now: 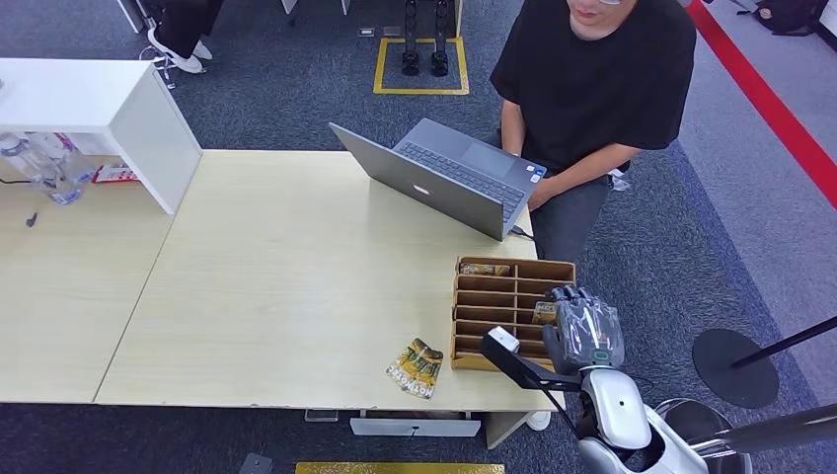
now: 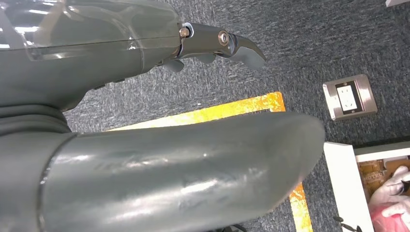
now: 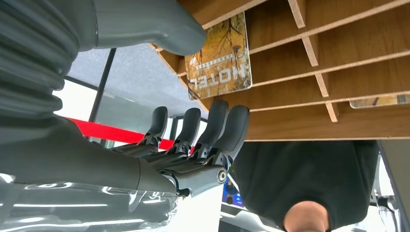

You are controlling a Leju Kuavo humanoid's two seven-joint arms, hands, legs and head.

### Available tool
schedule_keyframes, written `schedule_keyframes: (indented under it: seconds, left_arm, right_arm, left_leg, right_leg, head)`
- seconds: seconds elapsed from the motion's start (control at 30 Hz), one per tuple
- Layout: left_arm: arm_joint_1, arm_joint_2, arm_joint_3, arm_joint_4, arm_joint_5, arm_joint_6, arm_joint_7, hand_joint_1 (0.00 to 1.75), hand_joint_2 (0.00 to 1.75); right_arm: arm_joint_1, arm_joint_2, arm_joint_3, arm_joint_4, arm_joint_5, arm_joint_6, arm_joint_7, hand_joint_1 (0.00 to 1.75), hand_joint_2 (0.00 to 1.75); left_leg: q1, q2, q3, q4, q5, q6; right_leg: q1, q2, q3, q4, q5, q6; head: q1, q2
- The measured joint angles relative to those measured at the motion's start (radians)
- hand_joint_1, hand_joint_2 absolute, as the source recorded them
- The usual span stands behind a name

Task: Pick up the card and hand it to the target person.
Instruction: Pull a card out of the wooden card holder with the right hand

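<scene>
A wooden slotted rack [image 1: 513, 314] stands at the table's near right corner. A yellow card marked HOTEL [image 3: 220, 50] leans in one of its slots at the right end [image 1: 545, 313]. My right hand [image 1: 584, 334] hovers at that end of the rack; in the right wrist view its thumb [image 3: 159, 24] reaches the card's corner while the fingers [image 3: 208, 130] stay stretched out and apart from it, gripping nothing. The person in a black shirt [image 1: 592, 79] sits behind the table at a laptop [image 1: 444, 178]. My left hand [image 2: 96, 43] hangs over the carpet, holding nothing.
Another card [image 1: 484, 269] lies in the rack's far slot, and two loose cards [image 1: 415, 368] lie on the table [image 1: 276, 276] left of the rack. A white shelf [image 1: 118, 109] and bottles [image 1: 49, 168] stand far left. A black stand base [image 1: 735, 367] sits on the floor to the right.
</scene>
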Motion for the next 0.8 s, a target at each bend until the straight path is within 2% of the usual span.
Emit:
schedule_keyframes:
  seconds: [0.6, 0.8]
  left_arm:
    - [0.0, 0.0, 0.0, 0.0, -0.001, 0.0, 0.001, 0.0, 0.0]
    - [0.0, 0.0, 0.0, 0.0, -0.002, 0.0, 0.001, 0.0, 0.0]
  right_arm:
    - [-0.001, 0.0, 0.002, 0.026, -0.004, 0.0, 0.0, 0.89, 1.75]
    - [-0.002, 0.0, 0.002, 0.03, -0.006, -0.001, 0.0, 0.95, 1.75]
  left_leg:
    - [0.0, 0.0, 0.0, 0.0, 0.0, 0.0]
    - [0.0, 0.0, 0.0, 0.0, 0.0, 0.0]
  right_leg:
    - [0.0, 0.0, 0.0, 0.0, 0.0, 0.0]
    - [0.0, 0.0, 0.0, 0.0, 0.0, 0.0]
  head:
    - [0.0, 0.0]
    - [0.0, 0.0]
